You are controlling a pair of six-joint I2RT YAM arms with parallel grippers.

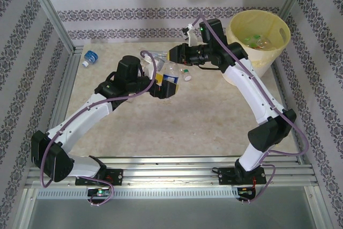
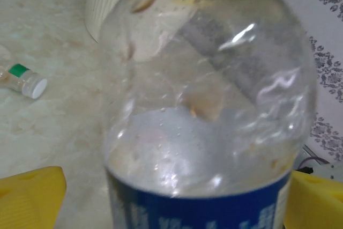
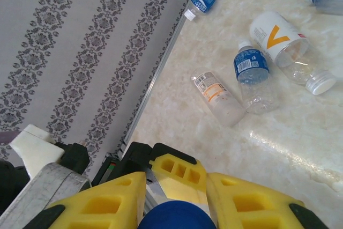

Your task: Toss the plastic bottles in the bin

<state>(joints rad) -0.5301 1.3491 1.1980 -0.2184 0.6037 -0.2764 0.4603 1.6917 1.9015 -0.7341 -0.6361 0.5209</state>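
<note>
Right gripper (image 3: 176, 196) pinches blue cap (image 3: 174, 218); left wrist shows blue-labelled bottle (image 2: 209, 105).

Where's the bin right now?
In the top view, the bin stands at the far right corner of the table, beyond the right arm, with some bottles inside.

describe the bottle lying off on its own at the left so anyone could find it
Start at the metal rail along the table's left edge and follow it toward the back wall. A small bottle lies on its side beside it. Blue label, white cap, and alone, well away from the bottles clustered mid-table.
</note>
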